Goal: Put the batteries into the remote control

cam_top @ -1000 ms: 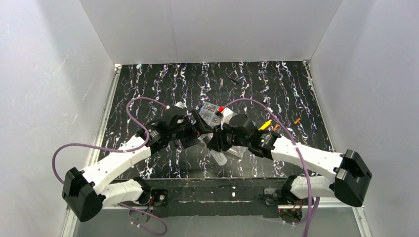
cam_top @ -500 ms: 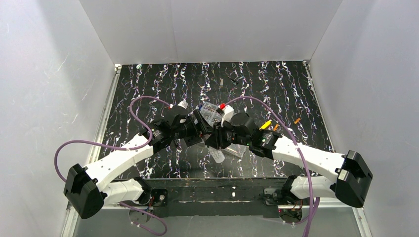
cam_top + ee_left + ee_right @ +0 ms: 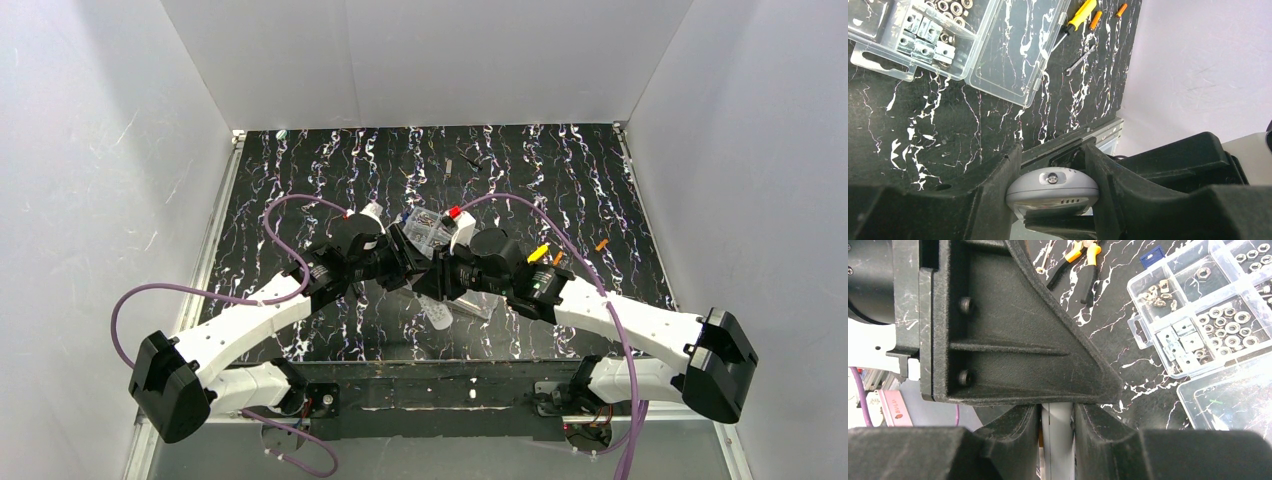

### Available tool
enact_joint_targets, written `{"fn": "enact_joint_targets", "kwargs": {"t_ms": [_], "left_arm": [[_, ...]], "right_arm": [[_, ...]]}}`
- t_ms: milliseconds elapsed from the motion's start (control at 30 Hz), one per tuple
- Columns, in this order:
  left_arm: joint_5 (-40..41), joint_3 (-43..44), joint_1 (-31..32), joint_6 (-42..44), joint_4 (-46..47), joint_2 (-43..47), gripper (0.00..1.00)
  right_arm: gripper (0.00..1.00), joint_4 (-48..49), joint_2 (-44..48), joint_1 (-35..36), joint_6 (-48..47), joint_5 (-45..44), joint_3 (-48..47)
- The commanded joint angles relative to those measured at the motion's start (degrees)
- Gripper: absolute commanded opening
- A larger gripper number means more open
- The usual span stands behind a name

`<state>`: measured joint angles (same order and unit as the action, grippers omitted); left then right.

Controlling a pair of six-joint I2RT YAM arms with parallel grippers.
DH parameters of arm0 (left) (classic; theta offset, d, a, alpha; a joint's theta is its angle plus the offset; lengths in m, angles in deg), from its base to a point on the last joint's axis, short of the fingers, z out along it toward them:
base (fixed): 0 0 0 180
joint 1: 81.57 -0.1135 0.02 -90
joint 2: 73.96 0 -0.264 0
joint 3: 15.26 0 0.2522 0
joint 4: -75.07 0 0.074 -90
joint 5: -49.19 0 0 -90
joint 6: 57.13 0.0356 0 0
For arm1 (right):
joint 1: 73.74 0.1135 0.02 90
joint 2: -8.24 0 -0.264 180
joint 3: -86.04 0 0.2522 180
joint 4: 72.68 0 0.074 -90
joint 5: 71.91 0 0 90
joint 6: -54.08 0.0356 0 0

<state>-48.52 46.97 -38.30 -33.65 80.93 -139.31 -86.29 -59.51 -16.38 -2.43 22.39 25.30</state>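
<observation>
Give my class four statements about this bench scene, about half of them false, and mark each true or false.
1. The left gripper and the right gripper are both shut on the remote. True.
2. The orange batteries sit inside the remote. False: both lie on the table beside the screwdriver.
3. The clear box of nuts has its lid open. True.
4. The wrench lies inside the box. False: it lies on the table, outside the box and near the screwdriver.
</observation>
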Motion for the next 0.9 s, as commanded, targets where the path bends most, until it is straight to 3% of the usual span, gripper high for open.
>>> {"fn": "enact_joint_targets", "kwargs": {"t_ms": [0, 100, 300, 467, 600, 867], "left_arm": [[-0.1, -1.1, 0.3, 0.6, -2.3, 0.5, 0.35], [0.0, -1.2, 0.2, 0.6, -2.2, 0.4, 0.24], [0.1, -1.9, 0.3, 0.3, -1.7, 0.4, 0.08], [0.3, -2.3, 0.3, 0.2, -1.8, 0.9, 0.05], [0.3, -2.5, 0.3, 0.2, -2.0, 1.2, 0.03], [0.6, -3.0, 0.3, -0.1, -1.0, 2.1, 0.01]], "right_arm": [[0.01, 2.6, 2.2, -0.4, 0.1, -2.9, 0.0], [0.05, 2.2, 2.9, -0.4, -0.3, -4.0, 0.5], [0.45, 2.5, 4.3, -0.4, -1.9, -3.4, 1.2], [0.62, 3.8, 5.9, -0.4, -2.6, -1.2, 2.7], [0.69, 4.8, 7.7, -0.4, -2.6, -0.6, 4.8], [0.69, 4.4, 12.0, -0.5, -1.9, 1.2, 9.8]]}}
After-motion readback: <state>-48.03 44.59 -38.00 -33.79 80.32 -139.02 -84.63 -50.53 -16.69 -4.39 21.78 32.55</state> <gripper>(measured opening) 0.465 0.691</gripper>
